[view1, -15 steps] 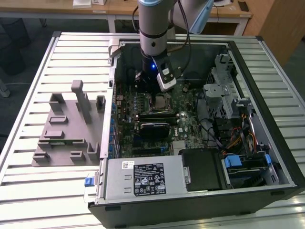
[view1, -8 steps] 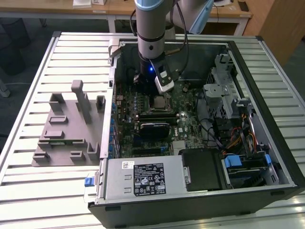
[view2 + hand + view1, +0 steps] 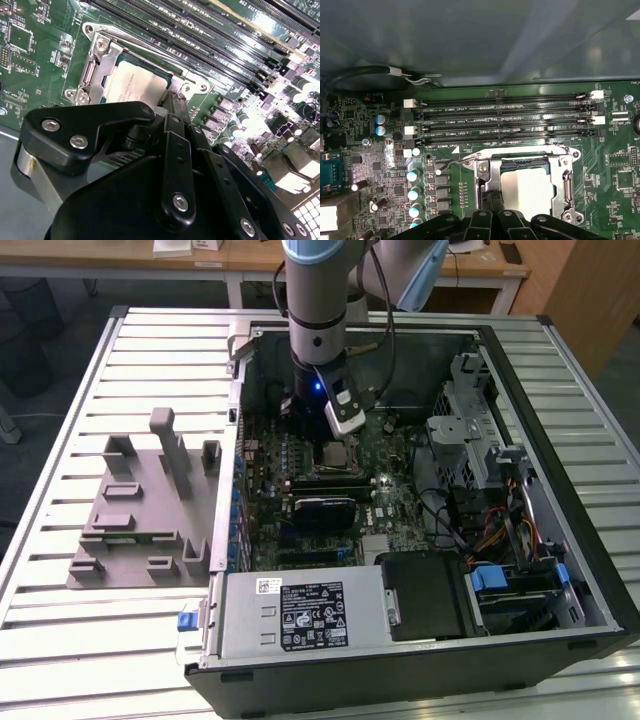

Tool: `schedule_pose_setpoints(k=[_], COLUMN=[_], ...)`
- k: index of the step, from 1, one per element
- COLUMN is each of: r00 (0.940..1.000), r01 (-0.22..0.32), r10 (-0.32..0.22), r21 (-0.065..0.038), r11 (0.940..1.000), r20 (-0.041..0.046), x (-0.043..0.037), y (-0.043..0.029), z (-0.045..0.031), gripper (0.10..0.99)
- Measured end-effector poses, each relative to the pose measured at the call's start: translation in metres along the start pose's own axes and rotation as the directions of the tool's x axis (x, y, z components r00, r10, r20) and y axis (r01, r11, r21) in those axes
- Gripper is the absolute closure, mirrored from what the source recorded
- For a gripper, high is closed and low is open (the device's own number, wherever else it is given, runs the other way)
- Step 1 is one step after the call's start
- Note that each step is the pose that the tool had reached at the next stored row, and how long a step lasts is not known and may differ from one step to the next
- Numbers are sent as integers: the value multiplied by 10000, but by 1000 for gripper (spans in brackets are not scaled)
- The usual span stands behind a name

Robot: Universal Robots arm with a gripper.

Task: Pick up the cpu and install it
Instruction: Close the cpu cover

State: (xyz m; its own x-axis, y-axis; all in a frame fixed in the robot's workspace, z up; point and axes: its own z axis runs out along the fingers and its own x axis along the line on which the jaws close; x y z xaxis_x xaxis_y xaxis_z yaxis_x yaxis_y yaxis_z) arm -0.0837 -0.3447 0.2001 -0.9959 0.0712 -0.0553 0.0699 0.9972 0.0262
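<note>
The cpu (image 3: 527, 190), a flat silver square, lies inside the socket frame (image 3: 566, 170) on the green motherboard; its pale top also shows in the second wrist view (image 3: 135, 85). My gripper (image 3: 492, 198) is shut, its black fingers pressed together with nothing between them, the tips right at one edge of the cpu. In the second wrist view the gripper (image 3: 172, 105) stands beside the chip's corner, and its black linkage hides part of the socket. In the exterior view the arm hangs straight down over the cpu (image 3: 335, 453) inside the open computer case (image 3: 560, 490).
Memory slots (image 3: 505, 120) run just beyond the socket, and its thin metal lever (image 3: 451, 162) sticks out to one side. A grey slotted tray (image 3: 140, 510) lies on the exterior view's left. The power supply (image 3: 300, 615) and drive cage (image 3: 470, 430) crowd the case.
</note>
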Motion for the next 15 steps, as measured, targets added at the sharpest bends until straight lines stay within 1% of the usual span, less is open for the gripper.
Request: schedule_pose_setpoints(k=[7,11,13,15], r00=[10000,10000,10000,10000], r01=[2,3,3,3], r10=[-2,-3,-3,-3], r21=[-2,1,-2,-2], r11=[10000,10000,10000,10000], r20=[1,-1,1,5], x=[-37,-39,-40,-42], y=[2,3,3,4], z=[6,2,-15,-49], gripper=[980,980,980,980])
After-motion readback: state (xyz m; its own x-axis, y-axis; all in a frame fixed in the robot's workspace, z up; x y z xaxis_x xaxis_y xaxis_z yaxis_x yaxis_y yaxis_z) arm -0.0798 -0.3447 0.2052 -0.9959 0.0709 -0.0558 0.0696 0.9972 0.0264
